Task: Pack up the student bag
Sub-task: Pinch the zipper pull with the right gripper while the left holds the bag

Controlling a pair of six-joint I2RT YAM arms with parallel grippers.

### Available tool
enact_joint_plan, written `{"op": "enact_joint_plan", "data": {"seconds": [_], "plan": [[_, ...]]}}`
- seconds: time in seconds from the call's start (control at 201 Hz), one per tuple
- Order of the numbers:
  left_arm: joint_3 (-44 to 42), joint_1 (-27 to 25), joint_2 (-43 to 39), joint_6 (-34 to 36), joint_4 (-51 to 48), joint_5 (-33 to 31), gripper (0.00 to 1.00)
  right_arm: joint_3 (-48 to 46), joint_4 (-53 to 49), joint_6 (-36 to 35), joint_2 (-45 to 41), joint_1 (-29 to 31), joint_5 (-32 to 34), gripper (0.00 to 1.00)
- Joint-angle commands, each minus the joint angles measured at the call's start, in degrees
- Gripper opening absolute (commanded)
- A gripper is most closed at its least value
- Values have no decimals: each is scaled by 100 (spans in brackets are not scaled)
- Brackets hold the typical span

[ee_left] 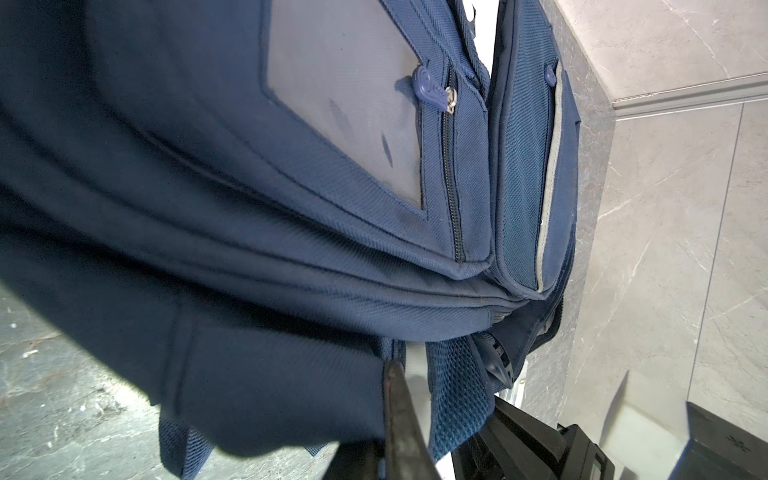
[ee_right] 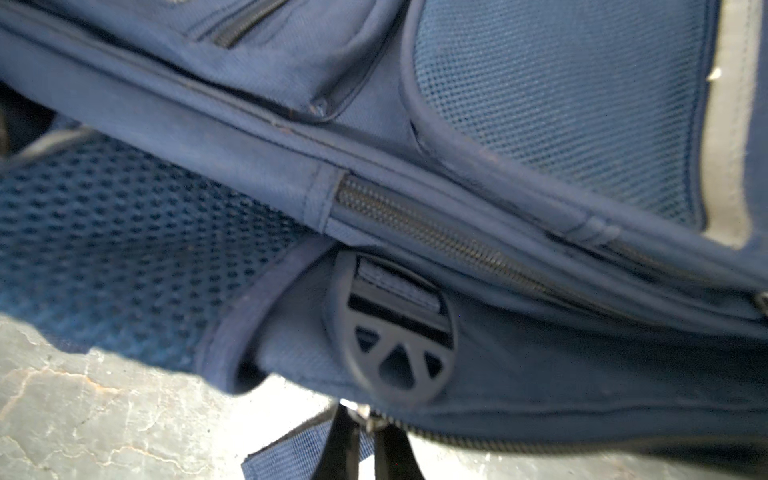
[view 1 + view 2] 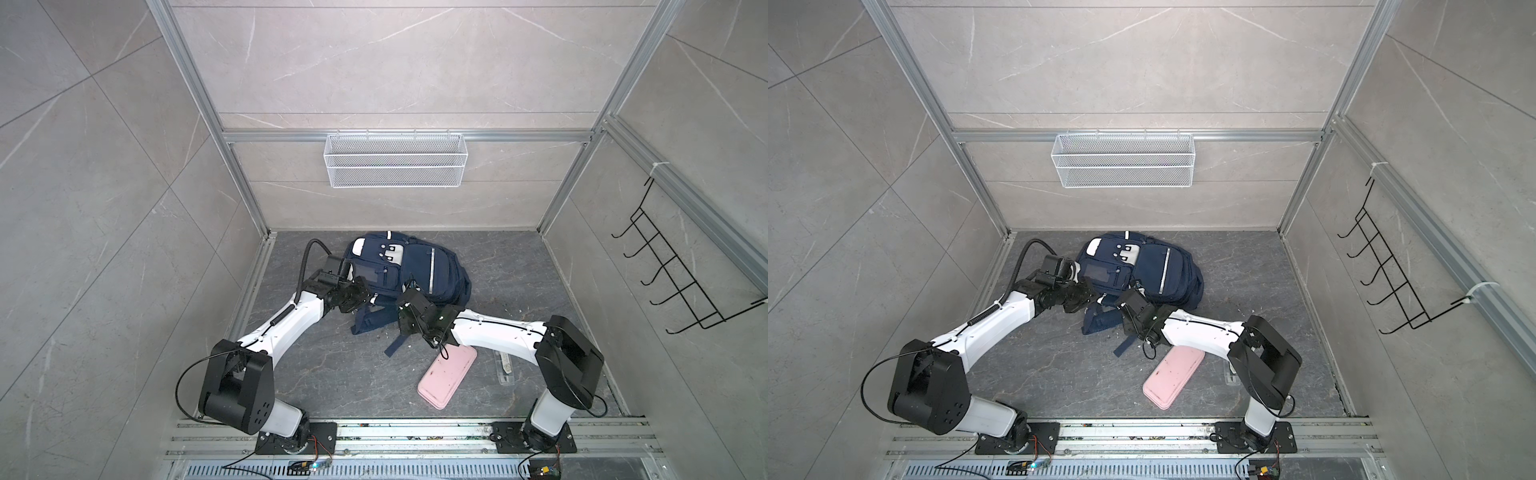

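Right gripper (image 2: 365,422), two slim black fingers, is pinched onto a small metal zip pull (image 2: 366,413) at the edge of the student bag (image 3: 415,266), just beside a round black plastic buckle (image 2: 395,332) with spoke-like cut-outs. Left gripper (image 3: 365,291) is clenched tight at the bag's lower left edge; whether it traps any cloth cannot be told. One bag lies flat, front up, on the dark marbled floor (image 3: 519,270) in the middle of both top views, near the back wall. It is coarse woven navy fabric with padded mesh panels, white patches, one thin silver stripe (image 3: 432,270) and one clear window pocket (image 1: 340,95); two straps (image 3: 370,322) spill toward the lower frame between the two white arms. One smooth pink oblong case (image 3: 448,376) with rounded corners lies lower right of the bag, just below the right arm. One white wire-mesh basket (image 3: 395,160) hangs on the back wall, upper centre; one black wire rack (image 3: 681,270) with five hooks hangs at the right.
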Motion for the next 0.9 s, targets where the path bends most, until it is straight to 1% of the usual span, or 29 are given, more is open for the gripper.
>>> {"op": "enact_joint_plan", "data": {"seconds": [0.0,0.279,0.498,0.727,0.891], "plan": [[378,32,-218,199,128,112,0,-34,-258,-160,-251,20,16,0],[300,161,-139,346,52,-2,0,-100,-427,-249,-515,20,-357,0],[198,266,-89,393,80,-61,0,11,-595,-427,-594,22,-984,0],[-4,573,-57,425,159,-109,0,14,-827,-645,-833,25,-1219,0],[-81,681,-9,467,198,-124,0,-40,-934,-763,-926,24,-1343,0]]}}
